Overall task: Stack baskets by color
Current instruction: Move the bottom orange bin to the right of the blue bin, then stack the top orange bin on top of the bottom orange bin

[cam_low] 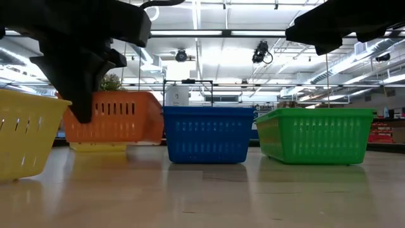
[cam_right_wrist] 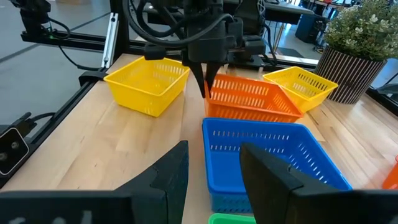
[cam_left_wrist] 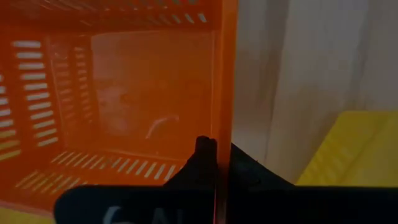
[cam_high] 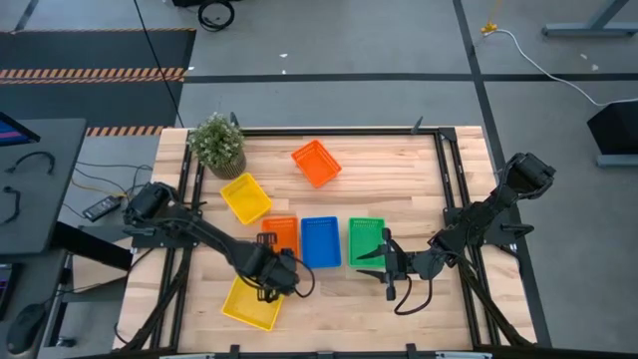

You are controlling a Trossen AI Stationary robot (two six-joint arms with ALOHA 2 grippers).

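Observation:
My left gripper (cam_high: 272, 261) is shut on an orange basket (cam_high: 280, 234), which sits in a row with a blue basket (cam_high: 320, 241) and a green basket (cam_high: 366, 240). Another orange basket (cam_high: 316, 163) rests on its base at the far middle. One yellow basket (cam_high: 245, 197) rests near the plant, another (cam_high: 251, 303) by the near edge. My right gripper (cam_right_wrist: 214, 180) stands open over the near end of the green basket, touching nothing. My left gripper pinches the orange basket's near short wall (cam_left_wrist: 219, 134), one finger inside the basket and one outside. The fingers (cam_right_wrist: 204, 81) come from above, pointing steeply down. In the low view the basket (cam_low: 120, 117) hangs just clear of the table, nearly level, open side up.
A potted plant (cam_high: 217, 145) stands at the far left corner. A dark frame rail (cam_high: 444, 189) runs along the table's right side. Bare wood lies between the far orange basket and that rail, and along the near edge right of the yellow basket.

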